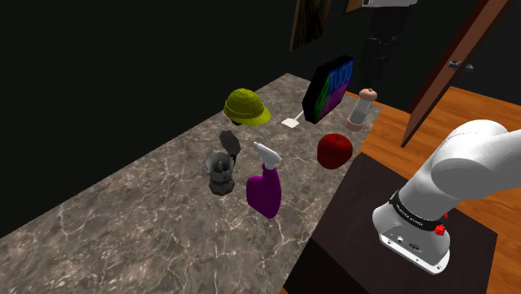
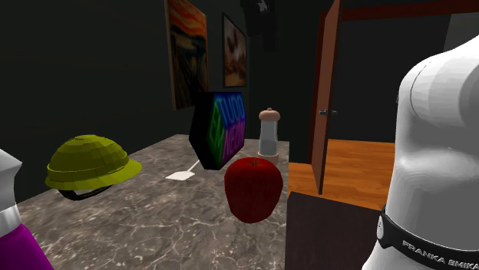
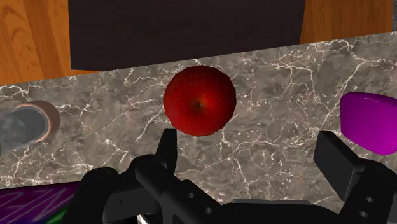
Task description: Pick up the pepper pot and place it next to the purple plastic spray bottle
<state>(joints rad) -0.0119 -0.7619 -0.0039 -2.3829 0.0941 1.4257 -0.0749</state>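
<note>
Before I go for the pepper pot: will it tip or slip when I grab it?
The pepper pot stands tall and slim on a narrow base, so a sideways nudge would probably topple it. Its round body looks smooth and may slip in the gripper. It stands near the edge of the counter, so once down it could roll off.

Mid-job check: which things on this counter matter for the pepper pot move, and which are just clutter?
For the job:
- pepper pot
- purple spray bottle
- end effector, open

Just lying about:
- red apple
- yellow-green hard hat
- grey coffee pot
- black box with bright lettering
- small white flat item
</note>
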